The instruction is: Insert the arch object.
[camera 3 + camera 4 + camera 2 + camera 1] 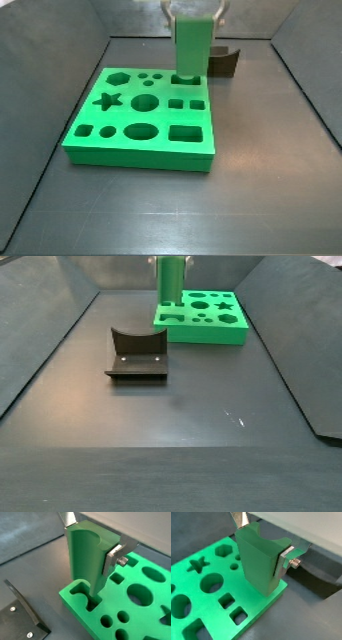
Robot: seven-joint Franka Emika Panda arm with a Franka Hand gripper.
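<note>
hand (pixel 263 543): brushed silver metal fingers | green piece (pixel 259 559): smooth matt plastic | board (pixel 127 125): matt green plastic | floor (pixel 160 426): dull dark

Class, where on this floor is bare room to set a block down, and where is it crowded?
Bare: the wide floor on the camera's side of the fixture. Crowded: the board, where the claw holds the green arch piece.

The gripper (pixel 261 542) has flat silver metal finger plates (pixel 286 558) with bevelled edges. In both wrist views, a hex-head screw (pixel 123 561) fastens one plate. Above the fingers, a pale grey housing (pixel 298 524) with a smooth surface is visible.
</note>
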